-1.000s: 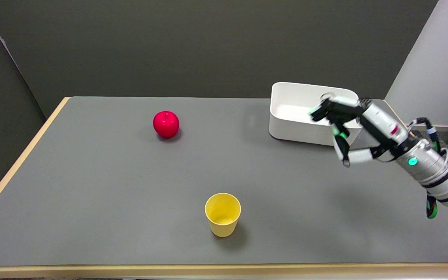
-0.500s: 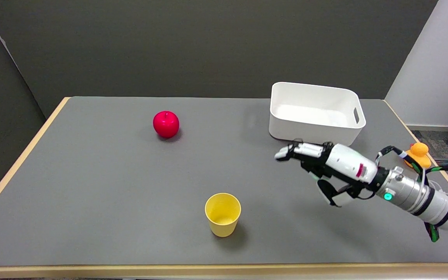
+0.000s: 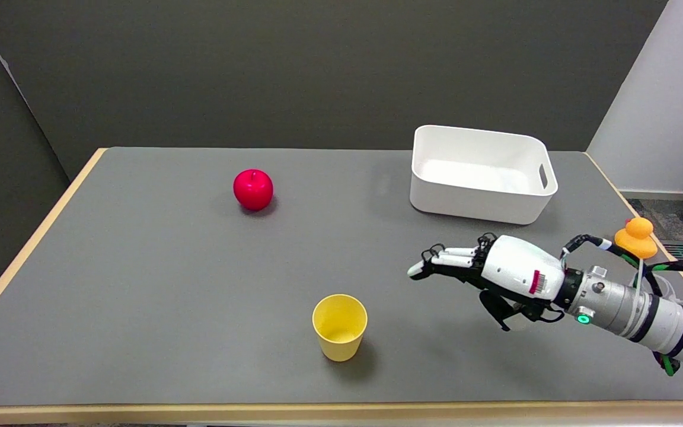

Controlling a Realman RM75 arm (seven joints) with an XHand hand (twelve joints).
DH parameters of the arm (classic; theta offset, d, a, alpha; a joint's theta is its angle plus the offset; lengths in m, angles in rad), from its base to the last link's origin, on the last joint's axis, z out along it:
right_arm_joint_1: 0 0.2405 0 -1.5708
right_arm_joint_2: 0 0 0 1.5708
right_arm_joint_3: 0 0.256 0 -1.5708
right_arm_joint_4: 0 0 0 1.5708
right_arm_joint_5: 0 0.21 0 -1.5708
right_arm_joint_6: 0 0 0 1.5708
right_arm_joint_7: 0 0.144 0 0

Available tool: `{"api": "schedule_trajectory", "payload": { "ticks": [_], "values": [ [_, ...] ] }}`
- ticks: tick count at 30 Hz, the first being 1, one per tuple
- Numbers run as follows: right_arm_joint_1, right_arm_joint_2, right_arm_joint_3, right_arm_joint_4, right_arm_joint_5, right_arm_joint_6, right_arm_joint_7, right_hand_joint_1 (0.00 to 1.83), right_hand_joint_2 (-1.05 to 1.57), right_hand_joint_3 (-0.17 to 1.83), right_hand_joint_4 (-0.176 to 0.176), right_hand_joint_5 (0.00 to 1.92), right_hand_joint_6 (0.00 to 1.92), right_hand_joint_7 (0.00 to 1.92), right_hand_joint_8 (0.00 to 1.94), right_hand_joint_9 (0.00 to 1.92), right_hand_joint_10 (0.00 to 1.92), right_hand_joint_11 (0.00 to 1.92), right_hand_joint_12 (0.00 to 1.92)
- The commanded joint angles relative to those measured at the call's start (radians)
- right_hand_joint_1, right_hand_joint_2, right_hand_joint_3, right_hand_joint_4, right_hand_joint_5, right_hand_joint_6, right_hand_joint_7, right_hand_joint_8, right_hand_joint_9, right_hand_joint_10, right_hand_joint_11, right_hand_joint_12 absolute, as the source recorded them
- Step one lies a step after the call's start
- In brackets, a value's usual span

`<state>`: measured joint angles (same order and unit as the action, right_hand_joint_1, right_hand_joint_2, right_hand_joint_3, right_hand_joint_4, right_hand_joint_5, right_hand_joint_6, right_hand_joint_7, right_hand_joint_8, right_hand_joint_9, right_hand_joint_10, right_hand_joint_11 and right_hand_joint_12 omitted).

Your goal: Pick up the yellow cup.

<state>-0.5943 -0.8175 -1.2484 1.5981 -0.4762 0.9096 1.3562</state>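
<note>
Yellow cup (image 3: 340, 326), smooth tapered plastic, upright on matte grey table (image 3: 140, 284), right hand (image 3: 490, 273) empty, fingers extended, apart from it.

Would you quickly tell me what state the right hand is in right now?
Right hand: open, fingers apart, holding nothing, clear of the cup.

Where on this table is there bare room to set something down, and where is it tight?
Bare grey runs left of the red apple and yellow cup, and between them. Tighter on the right: white bin, right hand and orange duck share that side.
</note>
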Motion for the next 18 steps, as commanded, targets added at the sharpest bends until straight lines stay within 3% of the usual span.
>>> {"api": "schedule_trajectory", "payload": {
  "ticks": [1,10,18],
  "values": [
    [-0.029,-0.01,0.039,0.207,-0.161,-0.057,0.061,1.78,0.38,1.58,0.111,0.3,0.56,0.48,0.56,1.01,1.92,1.25,1.92],
    [0.071,-0.019,-0.091,0.21,-0.112,-0.032,0.063,1.78,0.38,1.58,0.104,0.3,0.55,0.49,0.57,1.02,1.92,1.26,1.92],
    [0.174,-0.021,-0.258,0.205,-0.177,-0.132,0.061,1.78,0.38,1.59,0.097,0.3,0.55,0.49,0.58,1.02,1.92,1.26,1.92]
  ]
}}
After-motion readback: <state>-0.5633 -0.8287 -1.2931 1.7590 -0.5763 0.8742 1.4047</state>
